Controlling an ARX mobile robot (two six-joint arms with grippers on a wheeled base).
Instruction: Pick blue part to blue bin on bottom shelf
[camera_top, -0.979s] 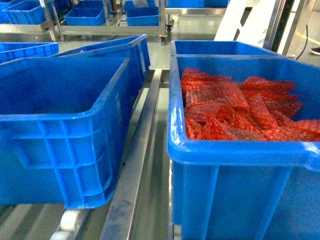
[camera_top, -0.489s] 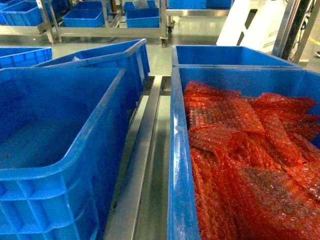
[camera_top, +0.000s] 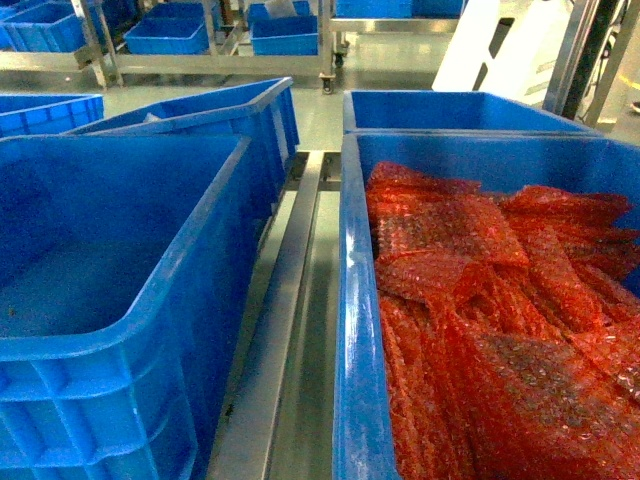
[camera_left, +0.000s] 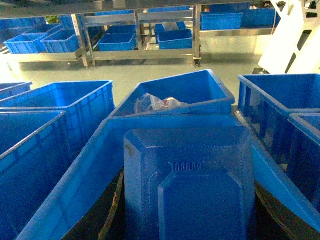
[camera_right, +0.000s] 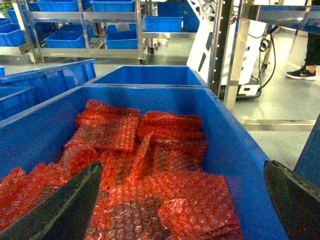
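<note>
The blue part (camera_left: 190, 175), a flat textured plastic piece with cut corners, fills the middle of the left wrist view. My left gripper (camera_left: 190, 210) is shut on it, a dark finger (camera_left: 111, 220) showing on either side. It hangs over a large blue bin (camera_left: 65, 200) whose rim runs around it. In the head view this empty blue bin (camera_top: 100, 300) sits left of the bottom shelf's steel rail (camera_top: 285, 320); no gripper shows there. My right gripper (camera_right: 182, 167) stands open above red bubble wrap (camera_right: 150, 165).
A blue bin of red bubble wrap (camera_top: 350, 330) stands on the right. More blue bins (camera_top: 230, 115) stand behind, one holding plastic bags (camera_left: 157, 103). Steel racks with blue bins (camera_left: 120, 42) line the far side. A white machine (camera_right: 220, 45) stands at the right.
Since one second ago the head view has shifted forward and looks down more steeply into both bins. Over the last half second almost nothing has moved.
</note>
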